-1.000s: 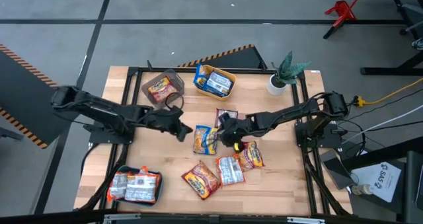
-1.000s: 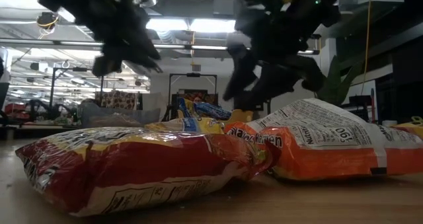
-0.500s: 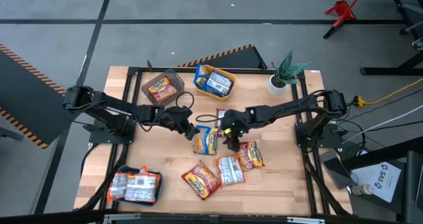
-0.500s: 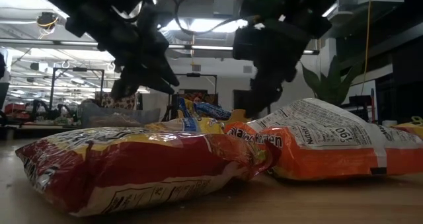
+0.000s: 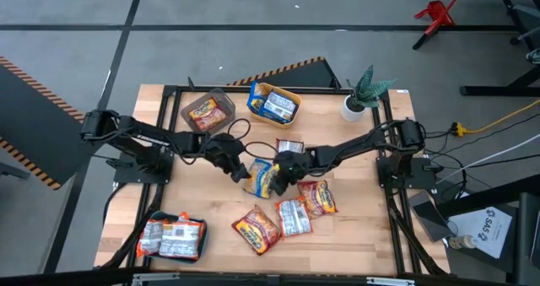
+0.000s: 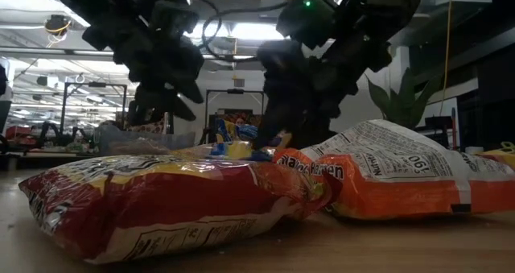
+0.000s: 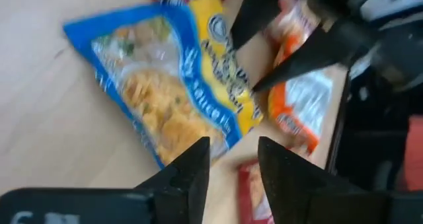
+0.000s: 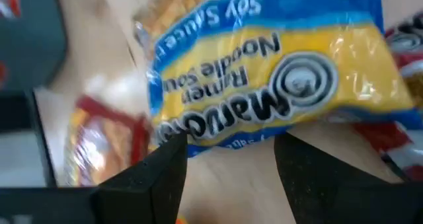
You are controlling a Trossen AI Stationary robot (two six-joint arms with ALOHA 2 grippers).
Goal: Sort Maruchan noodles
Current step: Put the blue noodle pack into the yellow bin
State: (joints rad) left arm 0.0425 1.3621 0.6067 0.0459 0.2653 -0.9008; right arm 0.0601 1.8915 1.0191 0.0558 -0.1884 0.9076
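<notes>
Reaching for blue-yellow noodle packet point(image 5: 262, 178) on surface point(image 5: 211, 227). Left tool point(image 5: 243, 174) and right tool point(image 5: 277, 178) both spread, empty. Next: close on packet, lift.

Two black jointed arms, black cables; apparently green indicator light.

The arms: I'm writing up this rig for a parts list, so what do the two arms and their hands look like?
Both are dark, almost black, slim jointed arms. Black cables loop loosely along the left arm and the right arm. The left hand ends in two flat, dark, tapering fingers, as does the right hand. A small green light glows on one arm in the low view.
</notes>
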